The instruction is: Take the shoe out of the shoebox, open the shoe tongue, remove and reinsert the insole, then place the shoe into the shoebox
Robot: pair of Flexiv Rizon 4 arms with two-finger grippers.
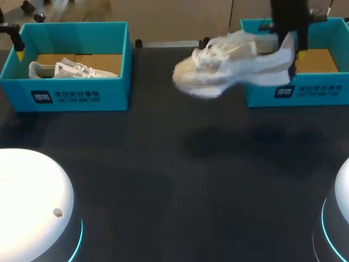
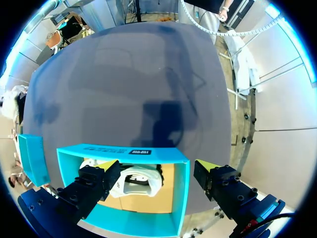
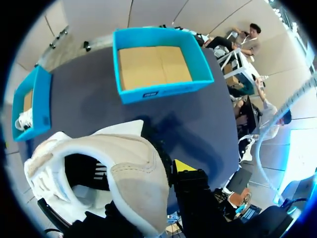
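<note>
Your dark matte surface (image 1: 163, 180) offers open middle room. At two o'clock stands the empty teal cardboard shoebox (image 1: 322, 93); mind its near wall. At its nine o'clock the white-and-beige laced sneaker (image 1: 234, 68) hangs aloft, probably light and floppy, its stiffer heel pinched in your right claw (image 1: 288, 52). Your left claw (image 2: 156, 171) hovers spread at ten o'clock.

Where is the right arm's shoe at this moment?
Head view, right side: the white shoe hangs above the table, gripped at its heel by the right pincer, just left of the empty right shoebox.
</note>
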